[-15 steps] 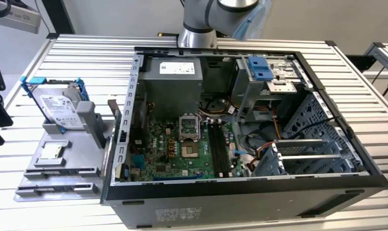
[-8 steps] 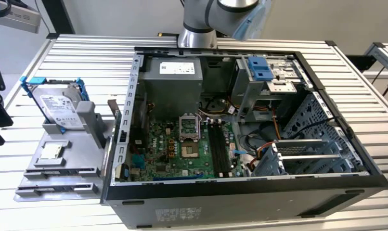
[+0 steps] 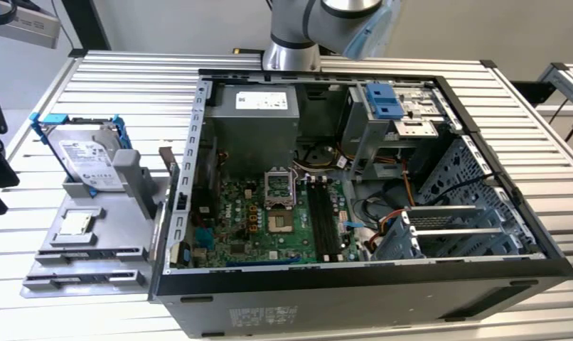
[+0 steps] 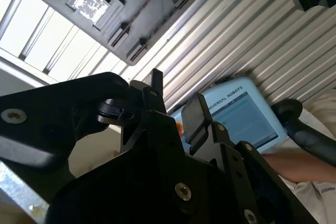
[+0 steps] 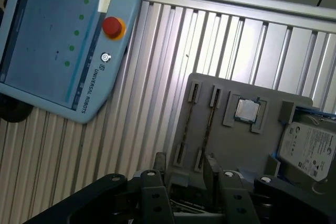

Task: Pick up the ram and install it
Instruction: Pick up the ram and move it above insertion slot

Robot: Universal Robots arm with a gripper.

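A grey tray (image 3: 106, 213) lies beside the open computer case, on the exterior view's left. It has two long narrow slots. The ram looks like a thin dark strip standing edge-on in one slot (image 5: 208, 128), and I cannot tell it clearly from the slot itself. My gripper (image 5: 184, 167) hovers above the near end of those slots, open, with nothing between its black fingers (image 4: 195, 109). The motherboard's long black slots (image 3: 323, 220) lie inside the case beside the square processor socket (image 3: 278, 190).
A silver hard drive in a blue frame (image 3: 82, 153) and a small square chip (image 5: 247, 110) sit on the same tray. A blue teach pendant (image 5: 52, 40) lies on the ribbed table, with a person's arm (image 4: 294, 161) near it. Case walls, a drive cage (image 3: 391, 114) and cables surround the motherboard.
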